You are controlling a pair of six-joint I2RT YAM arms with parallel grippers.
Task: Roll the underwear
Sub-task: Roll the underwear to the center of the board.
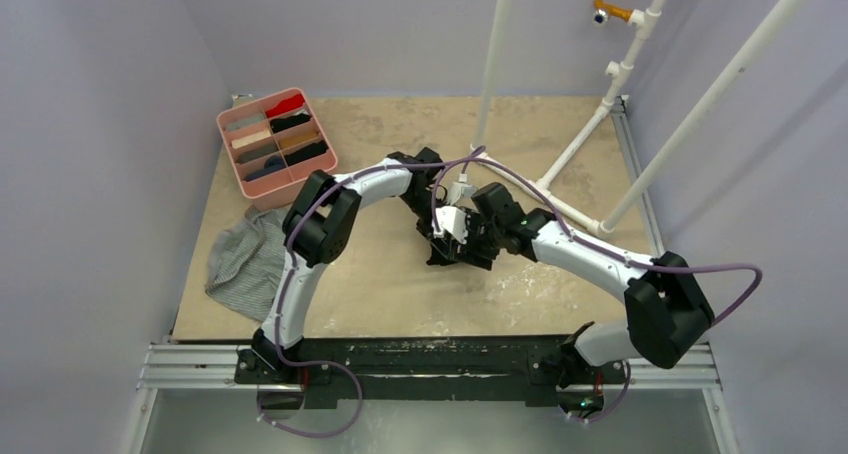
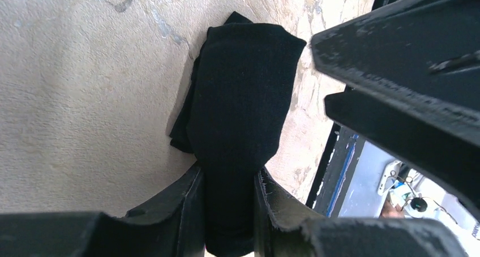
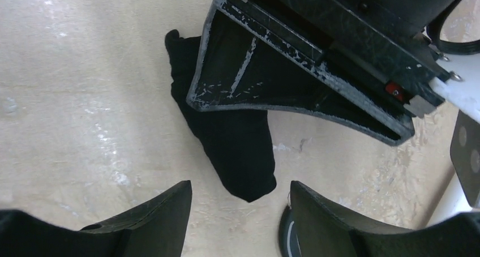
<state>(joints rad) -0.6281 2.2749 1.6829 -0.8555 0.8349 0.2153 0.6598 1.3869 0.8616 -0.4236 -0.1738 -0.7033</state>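
We hold the black underwear (image 2: 238, 98), well right of the tray (image 1: 270, 196), with the left jaws pinching one end, apparently to anchor the roll on the counter (image 2: 85, 98). The right jaws stand spread at its free end. The grey underwear (image 1: 245, 264) lies just beside the tray.

Matt black cloth underwear (image 2: 238, 98) on a rough, mottled beige tabletop (image 2: 85, 98).

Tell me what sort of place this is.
Probably a robot test cell: plain lilac walls enclose a worn beige tabletop, with a white plastic pipe frame and an aluminium mounting rail.
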